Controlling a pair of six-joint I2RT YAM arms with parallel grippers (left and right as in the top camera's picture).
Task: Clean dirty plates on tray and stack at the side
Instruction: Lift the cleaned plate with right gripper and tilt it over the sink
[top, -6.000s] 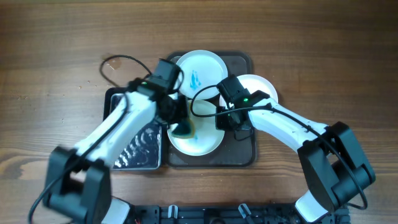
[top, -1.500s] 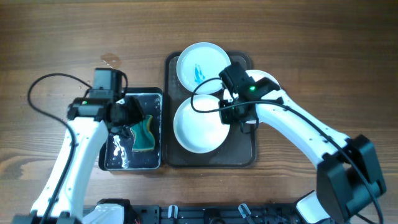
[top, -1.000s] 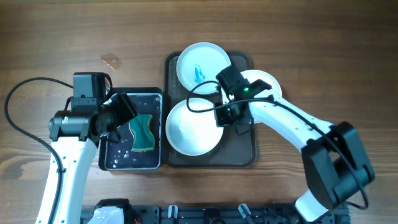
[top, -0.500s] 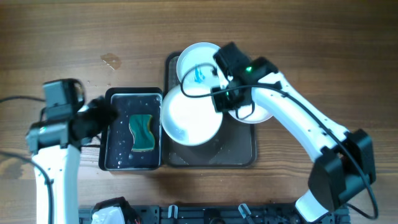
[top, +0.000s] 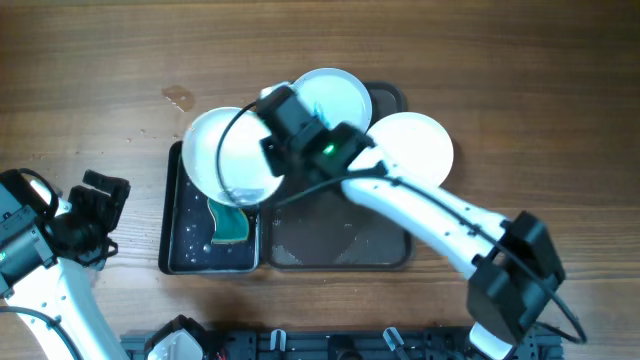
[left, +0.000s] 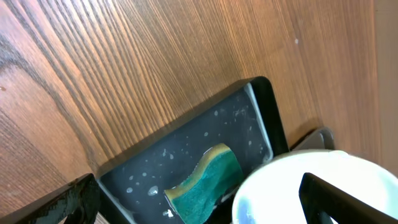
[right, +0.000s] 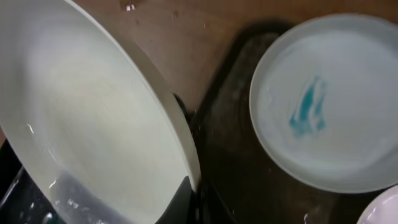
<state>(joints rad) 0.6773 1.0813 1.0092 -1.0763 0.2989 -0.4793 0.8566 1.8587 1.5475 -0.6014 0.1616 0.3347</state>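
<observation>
My right gripper (top: 272, 160) (right: 191, 198) is shut on the rim of a white plate (top: 228, 155) (right: 93, 130). It holds that plate tilted above the black basin, wet along its low edge. A second plate (top: 340, 95) (right: 329, 106) with a teal-blue smear lies at the back of the dark tray (top: 340, 240) (right: 227, 134). A clean white plate (top: 412, 145) sits at the tray's right edge. My left gripper (top: 108, 215) (left: 196, 196) stands open and empty to the left of the basin.
The glossy black basin (top: 172, 250) (left: 186, 140) holds water drops and a green sponge (top: 228, 225) (left: 208, 180) under the held plate. A small wet spot (top: 178, 97) marks the wood at the back left.
My right arm has swung the plate left, from over the tray to above the basin. My left arm has drawn back to the left, its jaws opening wider and the sponge left in the basin.
</observation>
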